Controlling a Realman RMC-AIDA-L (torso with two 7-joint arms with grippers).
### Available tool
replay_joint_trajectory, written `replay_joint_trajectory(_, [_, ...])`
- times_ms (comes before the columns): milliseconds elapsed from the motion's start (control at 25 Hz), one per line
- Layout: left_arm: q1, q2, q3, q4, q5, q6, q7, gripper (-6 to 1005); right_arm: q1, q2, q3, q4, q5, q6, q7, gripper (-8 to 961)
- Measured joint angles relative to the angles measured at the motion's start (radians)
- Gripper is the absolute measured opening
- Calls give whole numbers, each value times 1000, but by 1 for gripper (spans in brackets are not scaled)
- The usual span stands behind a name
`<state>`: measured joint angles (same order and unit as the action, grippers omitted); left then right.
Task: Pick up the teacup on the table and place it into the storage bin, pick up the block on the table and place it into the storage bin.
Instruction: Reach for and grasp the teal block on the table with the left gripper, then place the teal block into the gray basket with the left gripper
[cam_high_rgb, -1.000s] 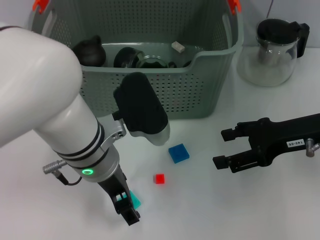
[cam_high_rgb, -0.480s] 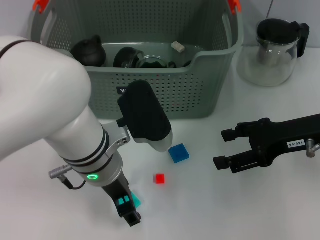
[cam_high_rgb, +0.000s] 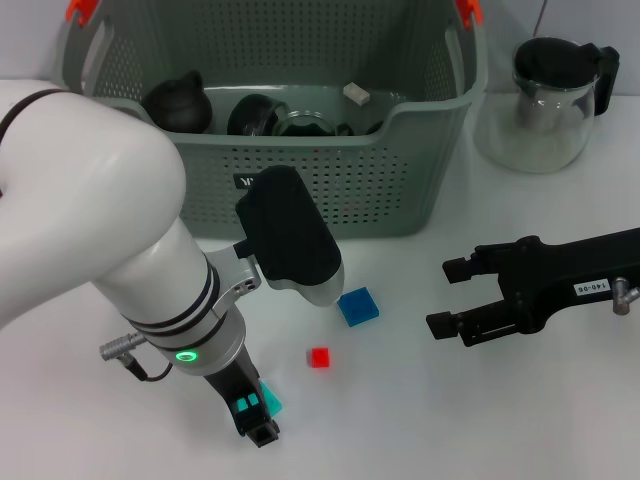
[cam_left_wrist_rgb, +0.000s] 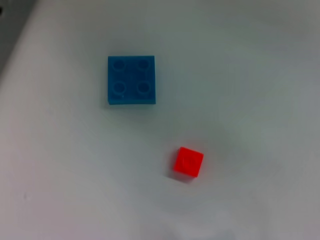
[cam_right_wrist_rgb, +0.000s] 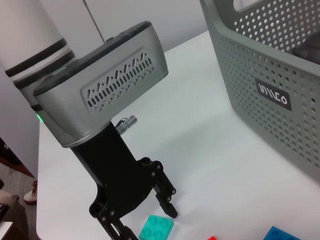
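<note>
White surface (cam_high_rgb: 560, 420) w/ three blocks scattered in front of the storage bin (cam_high_rgb: 300, 180). Teal block (cam_high_rgb: 270, 401) was the one in play, sitting nearest the robot, lying flat, studs up afaict. It's squarish so no real long axis; in the right wrist view (cam_right_wrist_rgb: 156, 227) its edges ran skewed to the bin's front wall.

What changed over the last sec: left end effector (cam_high_rgb: 256, 420) dropped lower, so it sat right at the block, fingers spread w/ one each side of the teal block, not clamped on anything yet. My read is the grasp was lined up and closing was next, no lift so far.

Red block (cam_high_rgb: 319, 357) and blue block (cam_high_rgb: 357, 306) hadn't budged, both apart from the teal one. Dark teaware was already in the bin, can't tell which piece is the teacup.

Right end effector (cam_high_rgb: 446, 297) parked off to the right, fingers apart, empty. Glass pitcher (cam_high_rgb: 548, 100) stood beside the bin.
</note>
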<state>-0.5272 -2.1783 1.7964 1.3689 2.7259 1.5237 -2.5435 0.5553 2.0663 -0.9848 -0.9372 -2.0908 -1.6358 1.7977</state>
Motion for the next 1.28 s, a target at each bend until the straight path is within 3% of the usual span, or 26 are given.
replay_joint_trajectory(80, [-1, 0, 0, -3, 0, -3, 0, 663, 0, 0, 0, 0, 0, 0, 0, 945])
replay_joint_trajectory(520, [2, 0, 0, -6, 0, -15, 0, 618, 0, 0, 0, -2, 0, 1, 0, 945])
replay_joint_trajectory(840, [5, 0, -7, -5, 0, -13, 4, 416, -1, 0, 0, -2, 0, -1, 1, 944])
replay_joint_trajectory(1000, [6, 2, -14, 23, 0, 3, 5, 401, -3, 0, 1, -3, 0, -1, 1, 944])
replay_joint_trajectory(1160, [14, 6, -126, 161, -27, 86, 14, 398, -3, -2, 2, -3, 0, -2, 2, 944])
replay_joint_trajectory(1280, [20, 6, -299, 282, -124, 165, 49, 399, -3, -3, 2, -2, 0, -1, 2, 944])
